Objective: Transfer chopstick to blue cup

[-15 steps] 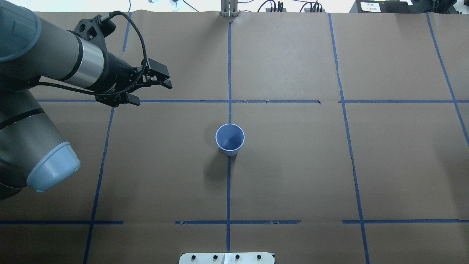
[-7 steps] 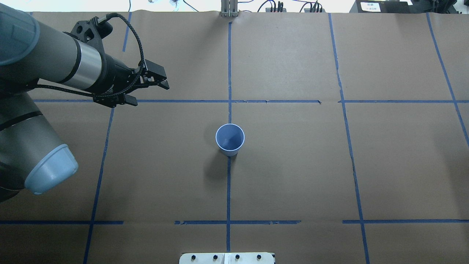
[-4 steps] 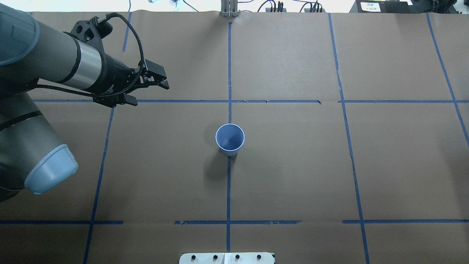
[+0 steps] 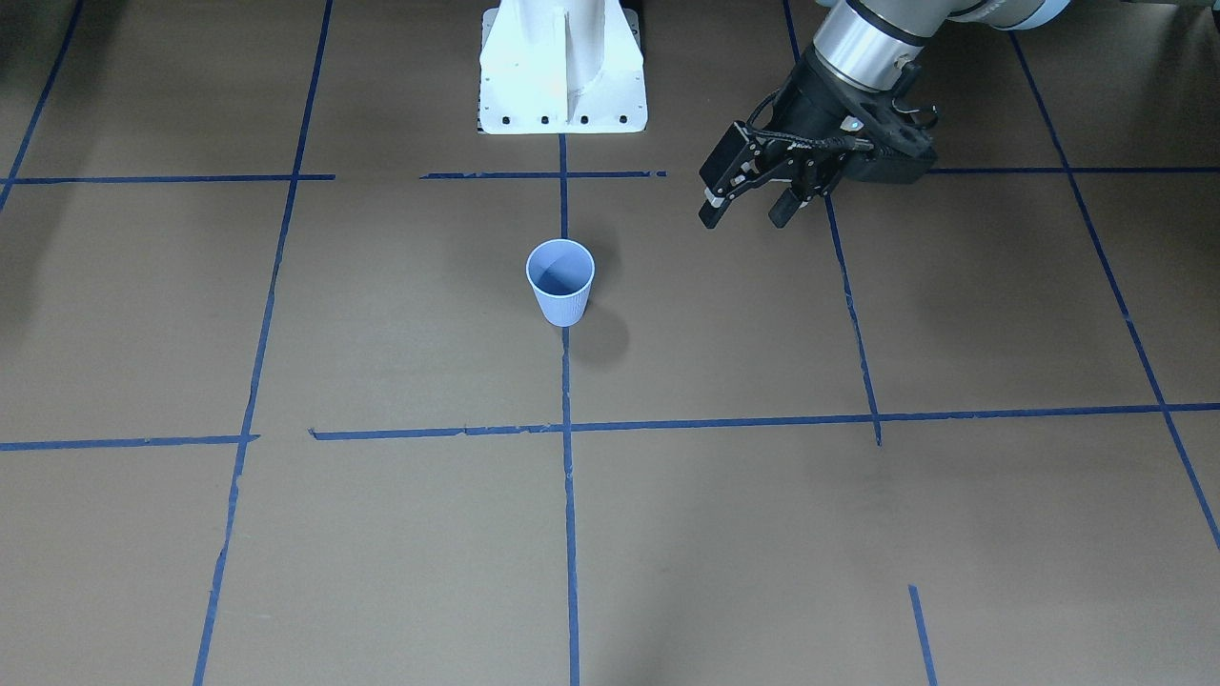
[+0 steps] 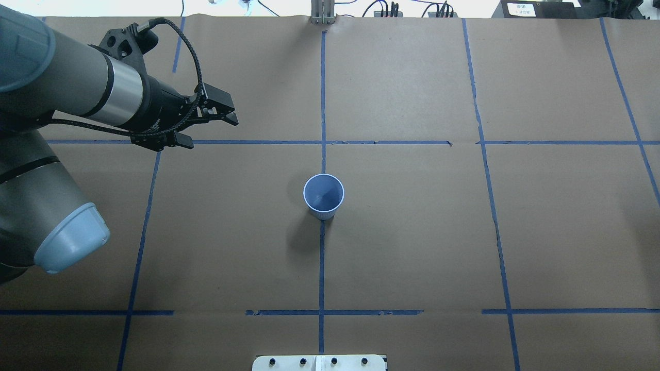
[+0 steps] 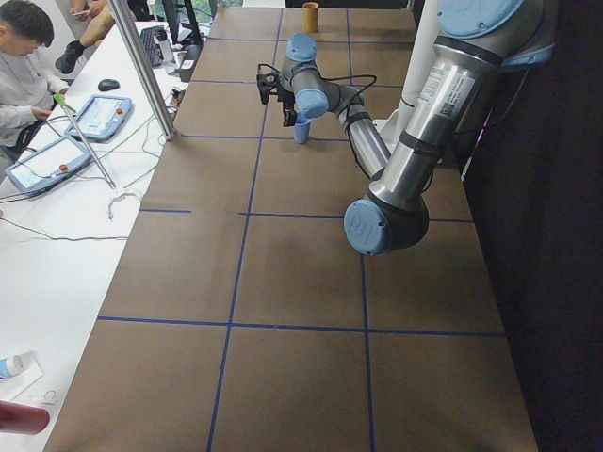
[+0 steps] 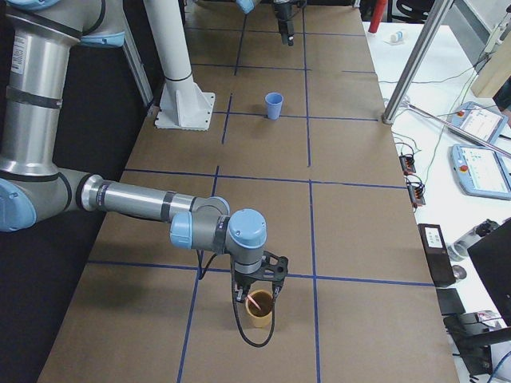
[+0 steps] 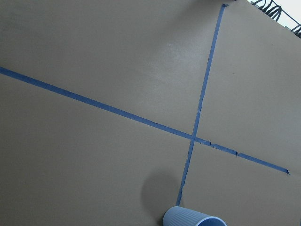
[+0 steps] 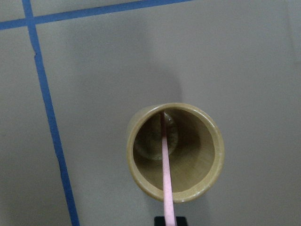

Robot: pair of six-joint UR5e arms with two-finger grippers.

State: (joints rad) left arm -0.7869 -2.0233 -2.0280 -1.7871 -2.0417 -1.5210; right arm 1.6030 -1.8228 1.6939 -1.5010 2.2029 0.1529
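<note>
One pink chopstick pinched by the closed right pincer, leaning inside a tan cup, well apart from the blue cup upright on the tabletop; left pincer agape, empty.

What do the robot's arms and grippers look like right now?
The left arm and right arm are grey tubes with light-blue joint caps. A silver band and braided black cable lead to the black left gripper; the right gripper is black too.
</note>
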